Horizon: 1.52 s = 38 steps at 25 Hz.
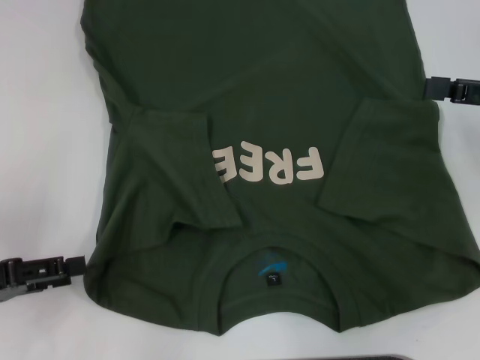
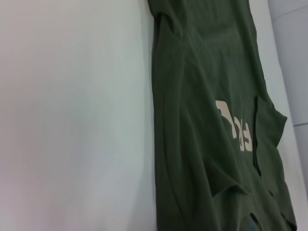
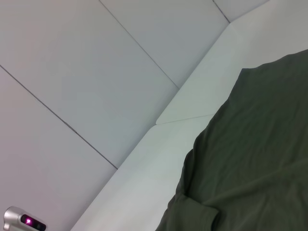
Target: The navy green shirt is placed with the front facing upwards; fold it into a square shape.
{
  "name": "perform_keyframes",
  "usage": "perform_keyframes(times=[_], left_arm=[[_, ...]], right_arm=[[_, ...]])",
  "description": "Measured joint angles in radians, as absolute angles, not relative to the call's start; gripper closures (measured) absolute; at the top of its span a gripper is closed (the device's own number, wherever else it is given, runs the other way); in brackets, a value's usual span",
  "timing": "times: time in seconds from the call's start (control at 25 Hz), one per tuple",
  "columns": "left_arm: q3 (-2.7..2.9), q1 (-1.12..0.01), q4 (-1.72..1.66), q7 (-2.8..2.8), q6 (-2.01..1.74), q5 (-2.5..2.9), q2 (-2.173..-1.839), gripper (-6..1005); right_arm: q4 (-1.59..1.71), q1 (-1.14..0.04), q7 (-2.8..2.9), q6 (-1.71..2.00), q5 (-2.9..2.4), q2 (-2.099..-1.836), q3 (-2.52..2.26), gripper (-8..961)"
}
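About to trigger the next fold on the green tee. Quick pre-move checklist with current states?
1. Shirt front up: ok. The navy green shirt lies with its FREE lettering showing.
2. Sleeves tucked in: ok. The sleeve on the robot's left and the sleeve on the robot's right both lie folded over the chest; the left one covers part of the lettering.
3. Left pincer position: ok, at the shirt's side edge near the collar end.
4. Right pincer position: ok, at the opposite side edge, farther from the collar.
5. Cloth actually gripped: cannot tell for either pincer.
6. Fabric flat: not ok, creases near the collar.
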<state>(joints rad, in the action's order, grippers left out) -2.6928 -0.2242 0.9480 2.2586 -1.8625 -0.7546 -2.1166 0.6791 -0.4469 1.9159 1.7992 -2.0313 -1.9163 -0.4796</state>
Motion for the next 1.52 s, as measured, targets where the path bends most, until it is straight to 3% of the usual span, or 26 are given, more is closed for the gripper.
perform_keyframes(times=[0.48,1.52], left_arm=[[-2.69,-0.228,0.994,2.242,-1.836,-0.72,-2.16,391],[-2.623,-0.246,0.962,2.273,-1.799,-0.723,-2.166,390]], right_arm=[[0.678,-0.438,1.916,1.799,-2.034,-1.919,-0.468,71],[0.678,-0.43,1.926,1.81,-2.028,-1.914,-0.447,72]])
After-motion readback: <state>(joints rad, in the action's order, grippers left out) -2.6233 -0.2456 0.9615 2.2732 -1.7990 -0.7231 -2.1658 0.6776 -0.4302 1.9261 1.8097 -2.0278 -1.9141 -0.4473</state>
